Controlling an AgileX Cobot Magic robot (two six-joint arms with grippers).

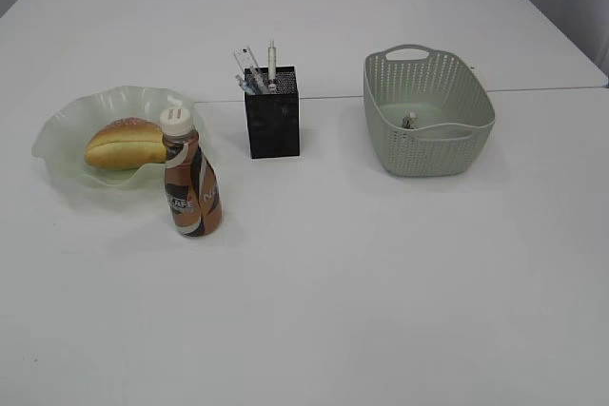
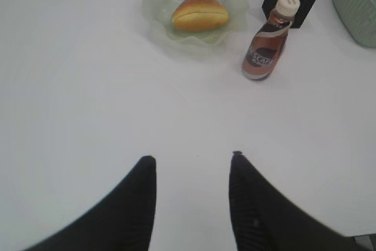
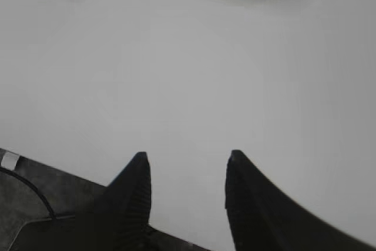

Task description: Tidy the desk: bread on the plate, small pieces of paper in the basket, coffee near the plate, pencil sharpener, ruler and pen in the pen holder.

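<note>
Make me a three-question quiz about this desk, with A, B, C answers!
1. Where is the bread?
A. on the plate
B. in the basket
C. on the bare desk

2. What colour is the coffee cap?
A. red
B. white
C. black

3. How is the coffee bottle?
A. lying down
B. standing upright
C. held by an arm

Answers: 1 A, the roll lies inside the wavy green dish. 2 B, its cap looks white. 3 B, it stands on the desk beside the plate, nothing gripping it.
</note>
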